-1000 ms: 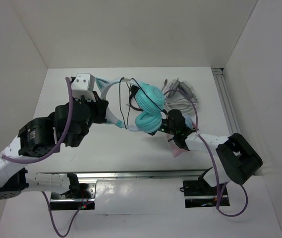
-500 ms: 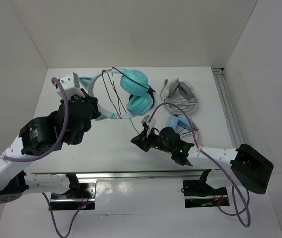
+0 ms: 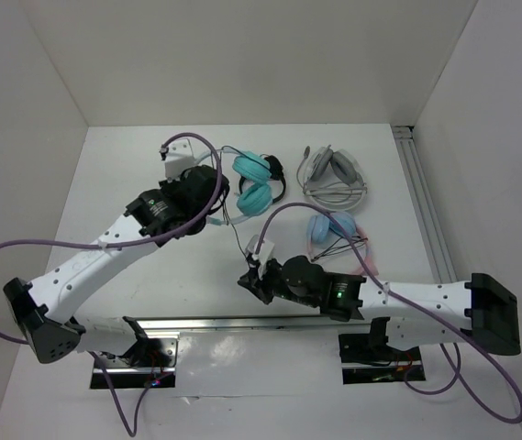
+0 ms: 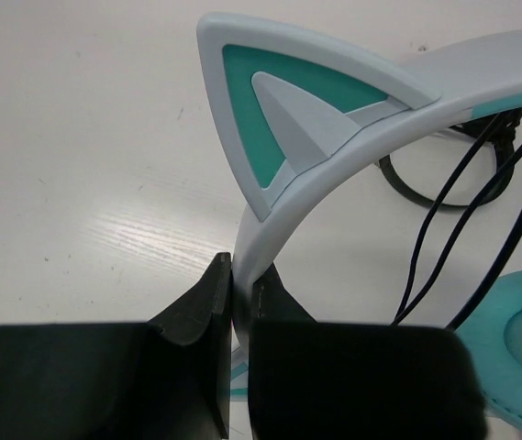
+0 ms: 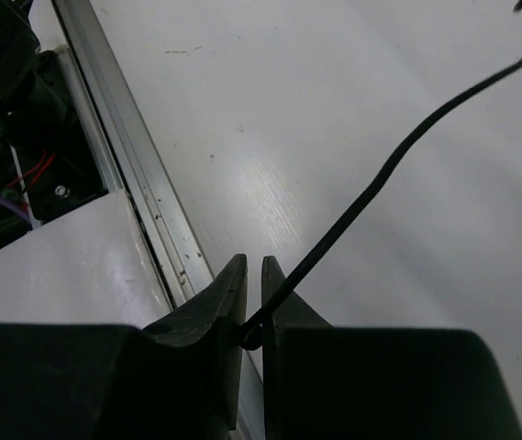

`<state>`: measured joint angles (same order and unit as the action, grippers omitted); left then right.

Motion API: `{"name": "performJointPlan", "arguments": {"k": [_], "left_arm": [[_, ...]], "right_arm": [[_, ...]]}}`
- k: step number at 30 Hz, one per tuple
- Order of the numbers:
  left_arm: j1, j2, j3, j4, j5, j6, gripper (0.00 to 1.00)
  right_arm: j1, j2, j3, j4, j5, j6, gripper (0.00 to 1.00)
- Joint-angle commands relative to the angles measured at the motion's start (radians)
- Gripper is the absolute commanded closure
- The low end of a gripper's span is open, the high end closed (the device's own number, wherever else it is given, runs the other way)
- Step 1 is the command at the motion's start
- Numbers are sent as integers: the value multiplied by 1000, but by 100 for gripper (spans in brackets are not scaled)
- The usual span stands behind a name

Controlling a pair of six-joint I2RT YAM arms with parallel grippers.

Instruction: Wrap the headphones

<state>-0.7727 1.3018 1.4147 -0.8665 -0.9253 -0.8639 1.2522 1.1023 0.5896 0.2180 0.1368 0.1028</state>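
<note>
1. Headphones are held in the air over the far middle of the table. They have two teal ear cups close together and a white-and-teal headband. The headband carries a pointed cat ear, teal inside a pale rim.
2. Their thin black cable runs from the cups toward me, down to my right claw. On the left wrist view, several black strands cross just beside the headband.
3. My left arm reaches diagonally from its base at near left up to the headphones. The left gripper is clamped on the headband just below the cat ear, jaws nearly together with the band pinched between them.
4. My right arm lies low along the near edge, stretched leftward from its base at right. The right gripper is closed on the cable, which leaves the jaws and slants up to the right across the wrist view.
5. Right of the teal set lie grey headphones. A pink-and-blue pair lies nearer me, apart from both.
</note>
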Motion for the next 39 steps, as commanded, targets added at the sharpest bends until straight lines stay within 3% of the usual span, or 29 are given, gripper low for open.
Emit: {"name": "performJointPlan", "arguments": {"k": [1,5,8,15,21,26,30,32,39], "left_arm": [[7,-13,12,115,5,-47,100],[-3,37,10,91,17,20,100],[-13,59,24,-28,-13,-61,100],[45,54,-24,-24,23,-90,100],[55,128,1,-81,5,-119,100],[46,119,-104,-31,77,-29,100],[36,45,-221,99,208,168,100],[26,19,-252,110,246,195,100],[-149,-45,-355,110,347,264,100]], "right_arm": [[10,-13,105,-147,35,-41,100],[29,-13,174,-222,58,-84,100],[29,-22,226,-258,72,-110,100],[29,54,285,-258,-181,-170,100],[29,116,312,-241,-256,-192,100],[38,91,403,-434,-163,-297,100],[50,81,505,-571,-67,-336,100],[50,68,515,-595,-39,-336,100],[81,33,555,-669,119,-336,100]]}}
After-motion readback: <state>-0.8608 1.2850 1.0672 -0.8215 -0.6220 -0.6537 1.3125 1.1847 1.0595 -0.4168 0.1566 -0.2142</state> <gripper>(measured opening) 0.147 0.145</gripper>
